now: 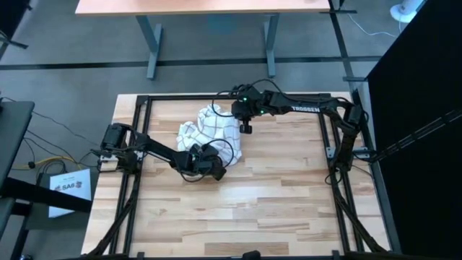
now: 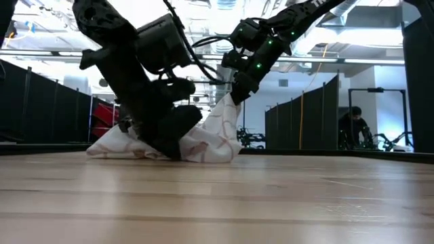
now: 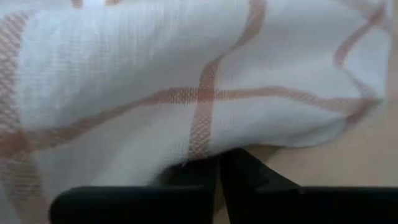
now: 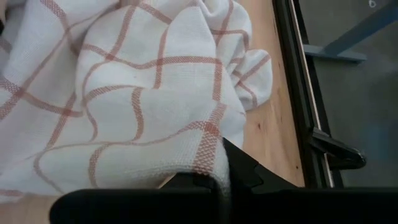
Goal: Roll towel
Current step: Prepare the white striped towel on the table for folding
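Observation:
The towel, white with thin reddish-brown grid lines, lies crumpled in a heap on the far middle of the wooden table. In the low view its right side is drawn up into a peak. My right gripper is shut on that peak at the heap's right side. Low at the heap's near edge, my left gripper is shut on the cloth. The rest of the towel rests on the table. My left gripper has the towel's near edge pinched between its two shut fingers, close to the table. The cloth spreads slack beyond the fingertips; one layer or several, I cannot tell. My right gripper pinches a raised fold of the towel between its two fingers, coming from above and slanting from the table's right. The cloth is drawn up into a peak and hangs from the fingers down to the heap on the table.
A black metal frame runs around the work area. Bare wood stretches over the near half and right of the table. In the low view, dark partitions and a person stand in the room behind.

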Robot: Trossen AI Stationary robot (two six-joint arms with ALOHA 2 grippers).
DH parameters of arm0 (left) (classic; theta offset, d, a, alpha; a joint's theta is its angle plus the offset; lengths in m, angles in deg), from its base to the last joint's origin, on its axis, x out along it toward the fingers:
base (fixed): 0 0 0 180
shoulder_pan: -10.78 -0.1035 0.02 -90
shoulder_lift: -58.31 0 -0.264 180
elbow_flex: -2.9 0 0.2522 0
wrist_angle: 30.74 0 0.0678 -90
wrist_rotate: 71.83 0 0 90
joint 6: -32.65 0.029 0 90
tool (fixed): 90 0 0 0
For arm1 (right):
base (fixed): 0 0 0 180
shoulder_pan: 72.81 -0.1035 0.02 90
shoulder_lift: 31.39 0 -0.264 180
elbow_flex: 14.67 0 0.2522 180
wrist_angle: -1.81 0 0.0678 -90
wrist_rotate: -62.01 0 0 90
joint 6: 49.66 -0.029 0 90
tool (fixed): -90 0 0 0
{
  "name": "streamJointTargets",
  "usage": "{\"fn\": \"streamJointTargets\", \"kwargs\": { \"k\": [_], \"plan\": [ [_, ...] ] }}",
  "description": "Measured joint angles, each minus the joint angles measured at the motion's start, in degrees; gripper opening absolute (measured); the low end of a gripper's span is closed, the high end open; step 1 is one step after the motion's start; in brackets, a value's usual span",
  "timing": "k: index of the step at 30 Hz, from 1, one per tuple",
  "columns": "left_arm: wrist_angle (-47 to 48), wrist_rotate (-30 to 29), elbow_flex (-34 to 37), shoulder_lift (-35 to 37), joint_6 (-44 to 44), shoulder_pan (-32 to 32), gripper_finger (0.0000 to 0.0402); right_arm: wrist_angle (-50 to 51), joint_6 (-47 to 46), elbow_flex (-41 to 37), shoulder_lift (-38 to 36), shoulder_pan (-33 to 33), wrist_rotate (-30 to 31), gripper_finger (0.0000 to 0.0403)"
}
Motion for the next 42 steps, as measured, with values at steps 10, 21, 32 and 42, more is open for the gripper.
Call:
{"fn": "streamJointTargets", "kwargs": {
  "k": [10,21,32,42],
  "plan": [
    [10.3,-12.9,-4.8,16.6,6.7,3.5,0.0000,0.1,-0.4,-0.1,-4.4,2.0,0.0,0.0000],
    [21.3,-9.1,-6.5,29.9,9.6,3.6,0.0000,2.7,-1.6,-0.1,-6.7,4.1,-1.4,0.0000],
    [17.7,15.2,-5.9,16.3,18.1,1.1,0.0005,2.5,-1.6,-0.1,-6.6,4.8,-1.5,0.0000],
    [16.3,15.1,-5.9,7.3,27.9,0.9,0.0099,4.9,-1.4,-0.1,-6.6,4.8,-1.5,0.0000]
  ]
}}
